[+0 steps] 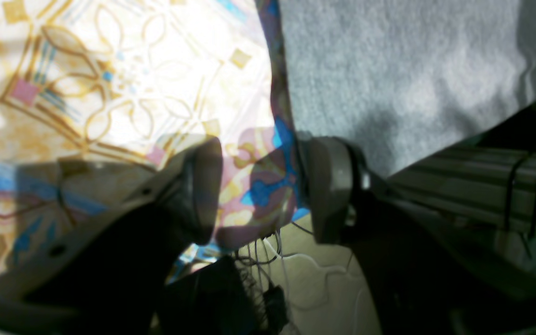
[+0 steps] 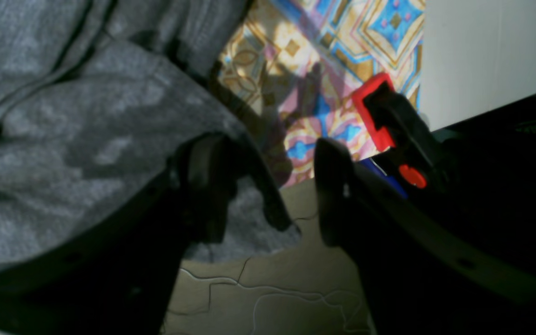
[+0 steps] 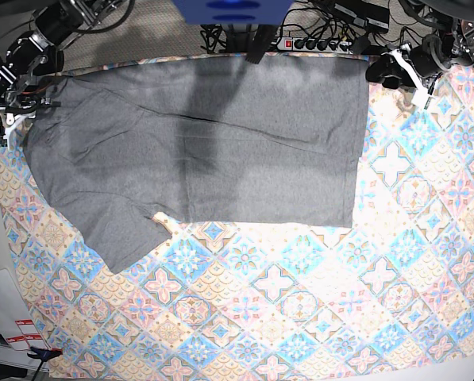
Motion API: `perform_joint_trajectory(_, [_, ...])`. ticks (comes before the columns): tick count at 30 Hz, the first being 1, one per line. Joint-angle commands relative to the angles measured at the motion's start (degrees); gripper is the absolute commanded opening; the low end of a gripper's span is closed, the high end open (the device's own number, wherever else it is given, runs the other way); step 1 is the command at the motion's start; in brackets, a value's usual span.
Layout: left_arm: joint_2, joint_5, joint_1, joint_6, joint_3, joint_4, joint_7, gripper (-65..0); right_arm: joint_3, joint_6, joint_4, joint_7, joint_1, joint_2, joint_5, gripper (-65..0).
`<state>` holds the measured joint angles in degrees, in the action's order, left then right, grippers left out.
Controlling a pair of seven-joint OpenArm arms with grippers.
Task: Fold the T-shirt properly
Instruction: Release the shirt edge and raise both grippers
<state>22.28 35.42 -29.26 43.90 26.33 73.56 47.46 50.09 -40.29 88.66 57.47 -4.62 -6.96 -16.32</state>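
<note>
The grey T-shirt [image 3: 213,143] lies spread flat on the patterned cloth [image 3: 300,302], its hem toward the right and one sleeve [image 3: 121,234] pointing to the near left. My left gripper [image 3: 418,83] hovers just off the shirt's far right corner. In the left wrist view this left gripper [image 1: 258,186] is open, nothing between its fingers, and the T-shirt [image 1: 398,74] edge lies beside one finger [image 1: 328,186]. My right gripper [image 3: 2,123] is at the shirt's far left edge. In the right wrist view the right gripper [image 2: 268,186] stands open, T-shirt [image 2: 86,121] fabric draped against one finger [image 2: 207,186].
A red and black clamp [image 2: 384,116] holds the patterned cloth at the table edge next to a white panel [image 2: 477,56]. A power strip and cables [image 3: 316,44] run along the far side. Papers [image 3: 14,333] lie off the near left corner.
</note>
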Motion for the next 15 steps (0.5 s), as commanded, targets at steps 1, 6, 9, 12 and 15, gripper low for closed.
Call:
perform_joint_trajectory(1, [0.09, -8.65, -0.59, -3.90, 1.67, -0.90, 2.43, -30.5, 0.16, 0.29, 1.14, -0.55, 0.45, -1.08, -0.17, -36.8])
perform_joint_trajectory(6, [-2.55, -8.91, -3.58, -3.90, 4.31, 11.50, 1.02, -30.5, 0.16, 0.29, 2.19, -0.64, 0.45, -1.08, -0.17, -36.8])
perform_joint_trajectory(9, [-5.80, -9.35, -5.51, -3.90, 7.56, 21.52, 1.20, -30.5, 0.16, 0.29, 5.54, -0.64, 0.45, 0.24, -0.17, -36.8])
perform_joint_trajectory(12, [-8.52, -9.44, -6.04, -3.90, 10.82, 28.20, 1.28, -30.5, 0.16, 0.29, 8.96, -0.29, 0.45, 1.47, -0.17, -36.8])
perform_joint_trajectory(15, [-10.63, -9.44, -5.34, -3.90, 13.54, 32.33, 3.83, -30.5, 0.07, 0.29, 10.46, -0.29, 0.45, 1.73, -0.17, -36.8])
